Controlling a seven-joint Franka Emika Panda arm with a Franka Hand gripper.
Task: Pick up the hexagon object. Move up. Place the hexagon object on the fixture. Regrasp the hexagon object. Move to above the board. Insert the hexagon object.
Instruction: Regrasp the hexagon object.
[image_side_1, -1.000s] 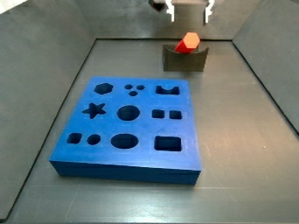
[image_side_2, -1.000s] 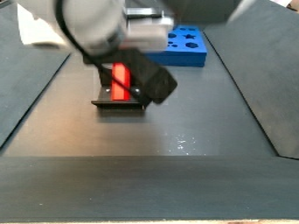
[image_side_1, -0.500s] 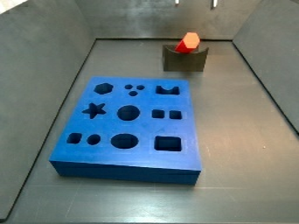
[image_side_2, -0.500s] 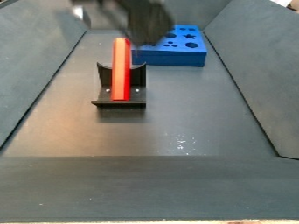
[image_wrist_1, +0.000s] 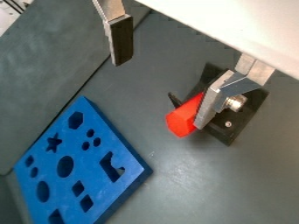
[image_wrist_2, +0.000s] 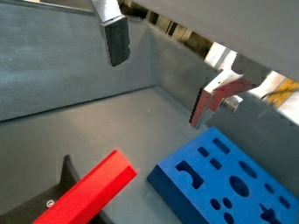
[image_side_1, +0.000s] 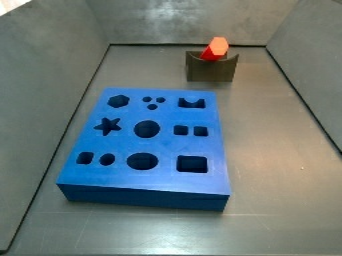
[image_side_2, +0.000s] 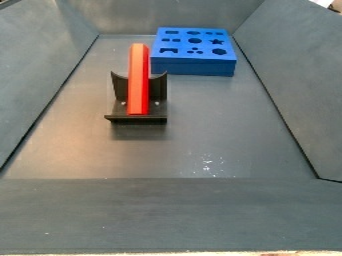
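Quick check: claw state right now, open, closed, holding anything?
Claw: open and empty, up above the floor; the hexagon object rests on the fixture, apart from both fingers.

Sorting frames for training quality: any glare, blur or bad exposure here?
A side view shows small specular glints on the dark floor. A wrist view is blown out behind the open claw. The hexagon object and board are sharp in both side views; the claw is absent there.
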